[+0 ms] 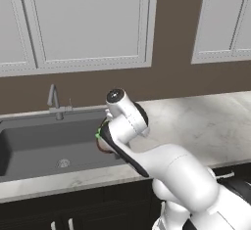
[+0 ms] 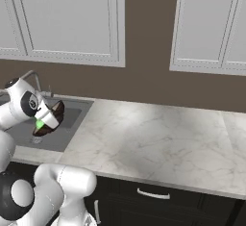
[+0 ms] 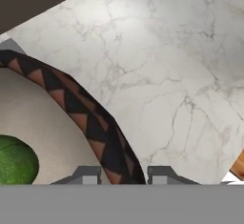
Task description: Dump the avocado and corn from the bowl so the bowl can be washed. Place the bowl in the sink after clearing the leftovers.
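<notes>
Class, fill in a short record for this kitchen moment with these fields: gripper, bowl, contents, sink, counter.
gripper: gripper shut on the bowl rim, one finger on each side of it
bowl: bowl dark brown with a patterned rim, pale inside, held tilted above the right end of the sink
contents: green avocado in the bowl; corn cannot be made out
sink: sink dark grey basin with round drain, silver faucet behind it
counter: counter pale marble, right of the sink
</notes>
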{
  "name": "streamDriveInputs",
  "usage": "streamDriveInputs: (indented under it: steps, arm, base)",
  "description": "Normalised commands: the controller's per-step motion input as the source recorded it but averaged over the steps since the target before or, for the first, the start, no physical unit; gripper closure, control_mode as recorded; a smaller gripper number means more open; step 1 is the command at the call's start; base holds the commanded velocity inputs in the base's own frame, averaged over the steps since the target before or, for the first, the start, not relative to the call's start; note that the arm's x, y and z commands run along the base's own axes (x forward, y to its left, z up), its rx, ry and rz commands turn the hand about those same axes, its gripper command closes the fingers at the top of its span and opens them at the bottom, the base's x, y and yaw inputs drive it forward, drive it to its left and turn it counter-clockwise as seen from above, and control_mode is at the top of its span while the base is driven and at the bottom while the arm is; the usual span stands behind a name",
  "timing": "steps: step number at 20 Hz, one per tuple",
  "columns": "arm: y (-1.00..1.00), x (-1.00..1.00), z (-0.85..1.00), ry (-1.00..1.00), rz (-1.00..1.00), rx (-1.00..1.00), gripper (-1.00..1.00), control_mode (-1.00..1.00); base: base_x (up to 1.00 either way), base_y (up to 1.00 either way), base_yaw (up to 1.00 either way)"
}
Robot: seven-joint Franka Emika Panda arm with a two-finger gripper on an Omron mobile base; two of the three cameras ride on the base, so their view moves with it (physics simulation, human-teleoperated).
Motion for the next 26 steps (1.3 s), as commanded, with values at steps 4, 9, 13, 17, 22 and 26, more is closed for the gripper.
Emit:
streamDriveInputs:
  steps: [4,9,13,17,22,26]
  arm:
    - [0.28,0.08,-0.1,0.0,0.0,0.0,1.0,-1.0]
    - [0.18,0.16,-0.09,0.0,0.0,0.0,1.0,-1.0]
    - [0.16,0.21,-0.11,0.0,0.0,0.0,1.0,-1.0]
    - [0.18,0.15,-0.18,0.0,0.0,-0.01,1.0,-1.0]
    - [0.18,0.13,-0.21,0.01,0.0,-0.02,1.0,-1.0]
    - [0.14,0.16,-0.17,0.0,0.0,-0.01,1.0,-1.0]
  base:
    - [0.0,0.0,0.0]
    - [0.0,0.0,0.0]
    - [0.0,0.0,0.0]
    - [0.0,0.0,0.0]
    - [0.0,0.0,0.0]
    - [0.0,0.0,0.0]
